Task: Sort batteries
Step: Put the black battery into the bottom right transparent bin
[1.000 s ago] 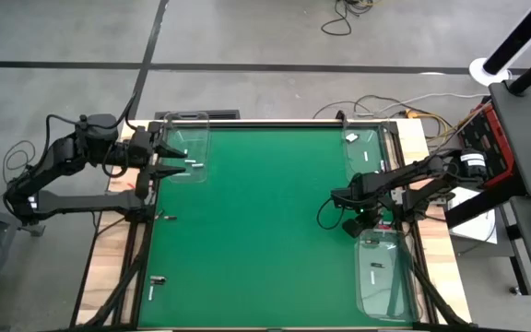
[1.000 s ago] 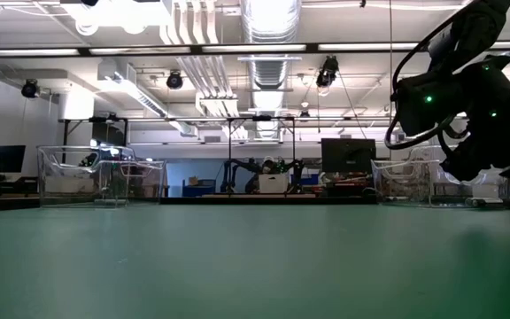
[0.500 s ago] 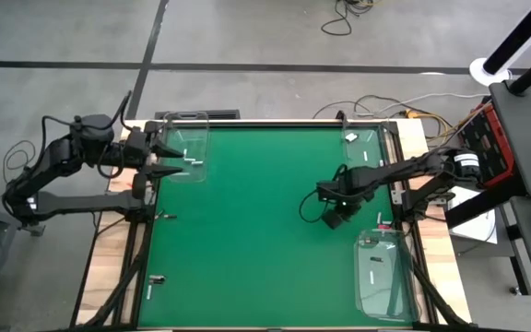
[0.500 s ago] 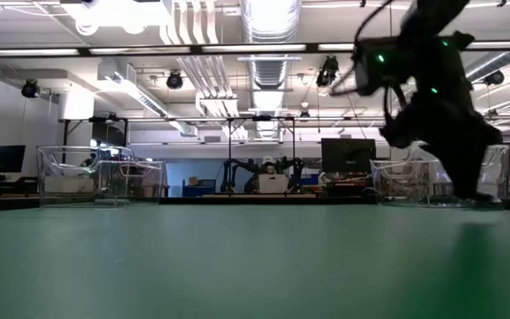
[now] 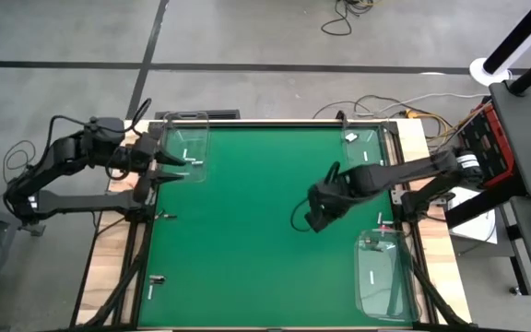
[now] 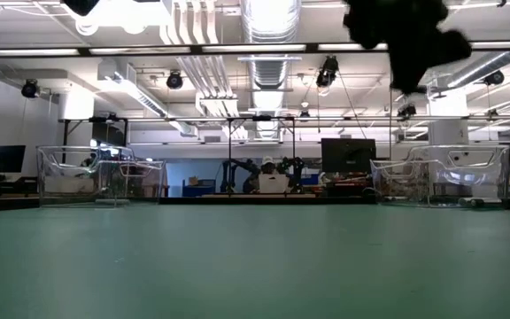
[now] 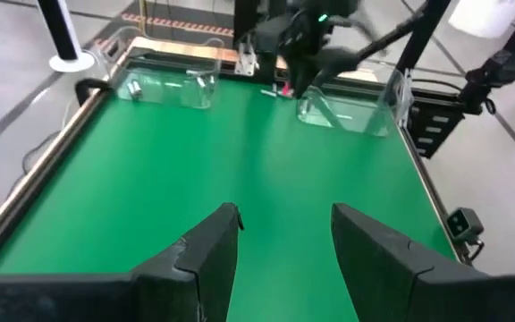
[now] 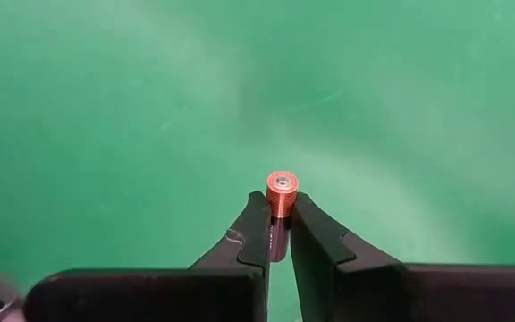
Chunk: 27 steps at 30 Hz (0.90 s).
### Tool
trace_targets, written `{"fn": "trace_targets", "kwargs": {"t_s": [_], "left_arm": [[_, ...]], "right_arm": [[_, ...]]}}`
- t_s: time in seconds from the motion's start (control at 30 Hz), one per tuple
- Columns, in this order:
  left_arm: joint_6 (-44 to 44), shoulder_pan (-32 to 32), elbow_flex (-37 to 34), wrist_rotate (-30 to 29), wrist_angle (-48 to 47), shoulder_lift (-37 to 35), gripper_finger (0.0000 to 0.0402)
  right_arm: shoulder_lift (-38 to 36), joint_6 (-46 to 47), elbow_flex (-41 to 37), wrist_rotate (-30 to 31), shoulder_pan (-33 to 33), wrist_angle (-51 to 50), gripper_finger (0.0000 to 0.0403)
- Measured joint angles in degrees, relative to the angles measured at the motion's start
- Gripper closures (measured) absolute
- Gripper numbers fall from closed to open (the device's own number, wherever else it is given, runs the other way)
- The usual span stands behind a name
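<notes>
Copper-capped battery (image 8: 281, 199) sits pinched in your right gripper (image 8: 277, 234) above bare green mat (image 5: 238, 240), likely bound for a clear tray (image 5: 382, 277). Your left gripper (image 7: 280, 234) waits spread by the far tray (image 5: 185, 148).

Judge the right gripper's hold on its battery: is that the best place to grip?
Reasonably so. The right gripper pinches the battery across its round body from both sides, copper-coloured end poking past the fingertips; a cylinder this small offers little else, though a hold nearer mid-length might seat steadier.

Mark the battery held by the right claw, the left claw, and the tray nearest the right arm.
battery (image 8: 282, 184): right wrist view, copper-coloured end cap.
left claw (image 7: 284, 234): left wrist view, midway between its open fingertips.
tray (image 5: 358, 277): high view, its left wall.
right claw (image 8: 276, 224): right wrist view, between the fingertips gripping the battery.
</notes>
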Motion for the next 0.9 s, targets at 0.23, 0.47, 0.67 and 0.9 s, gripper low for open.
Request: {"fn": "trace_targets", "kwargs": {"t_s": [0.23,0.47,0.67,0.9], "left_arm": [[0.4,-2.7,-0.6,0.8,-0.4,2.3,0.0238],[-0.9,-6.3,-3.3,0.8,0.0,4.4,0.0238],[-3.2,-8.2,-4.2,0.8,0.5,5.3,0.0238],[-9.8,-12.8,-4.2,0.7,5.7,5.1,0.0238]], "right_arm": [[-0.1,16.2,5.1,0.7,14.0,-3.5,0.0384],[-0.1,31.6,6.4,0.0,28.6,-3.3,0.0384],[0.2,35.1,5.1,-0.1,38.9,-8.2,0.0384],[0.2,32.1,-3.6,-2.6,42.7,-8.7,0.0383]]}}
